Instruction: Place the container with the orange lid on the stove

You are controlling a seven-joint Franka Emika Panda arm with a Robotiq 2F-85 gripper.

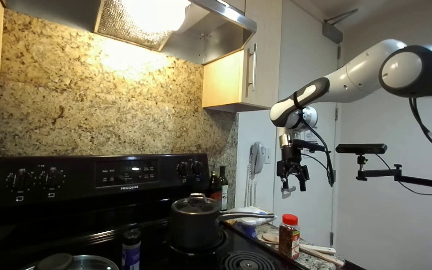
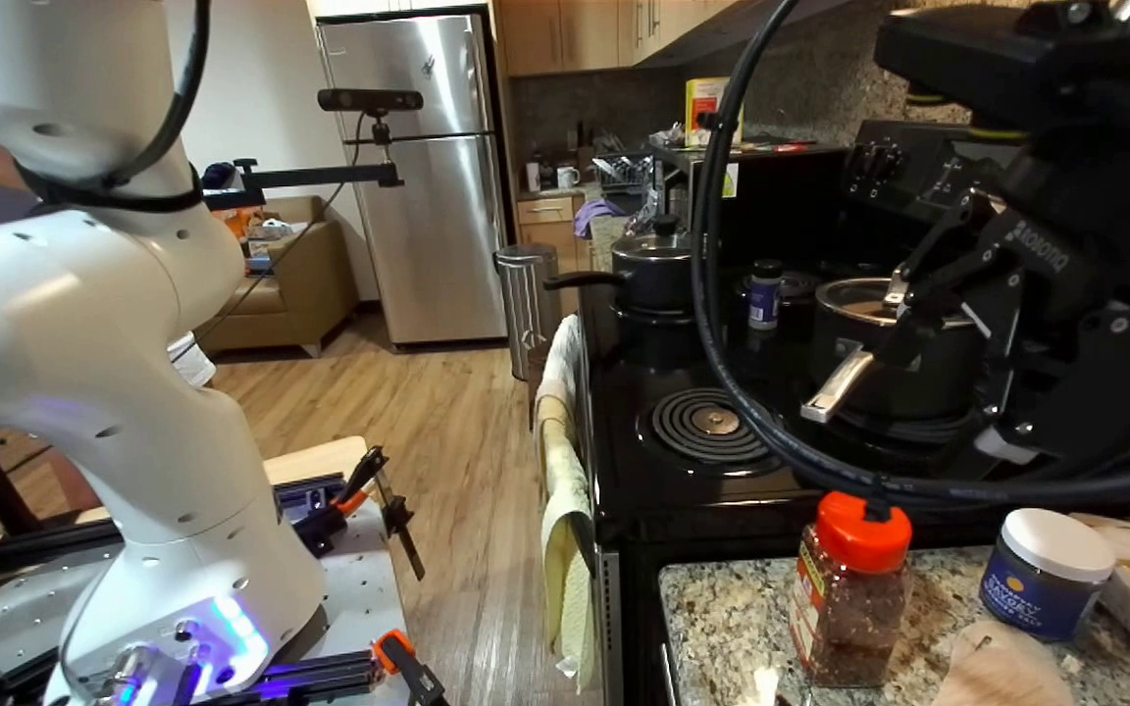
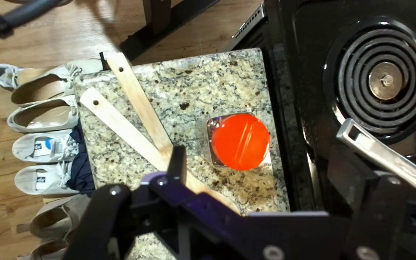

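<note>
Stove (image 1: 77, 195), black: the destination; the pot (image 1: 195, 225) sits toward its back, so I would aim nearer the front. Arm (image 1: 351, 80), white: extended high, wrist turned down, I judge so that I can descend steeply. Worktop (image 3: 208, 83), granite: just beside the stove, which makes for a short carry. Pot, lidded: its handle (image 3: 392, 159) juts out near the burner (image 3: 386, 80), perhaps for easy reach; to me, an obstacle to steer around. Burner, coil, bare: in my judgement the likeliest seat for the load. Utensils (image 3: 128, 133), wooden, two, crossed: lying flat near the jar (image 1: 289, 236), where a low finger might nudge them. Claw (image 1: 294, 186): pointing down, fingers spread, nothing between them, apparently set wide to straddle the lid (image 3: 240, 142); it hangs above the jar, not touching. Jar, clear, red-brown contents: upright on the worktop, near the stove-side edge, not yet on the stove. Lid, orange, round: seated on the jar and facing up, so I expect a grasp from above; the squared body beneath should suit flat fingers.
</note>
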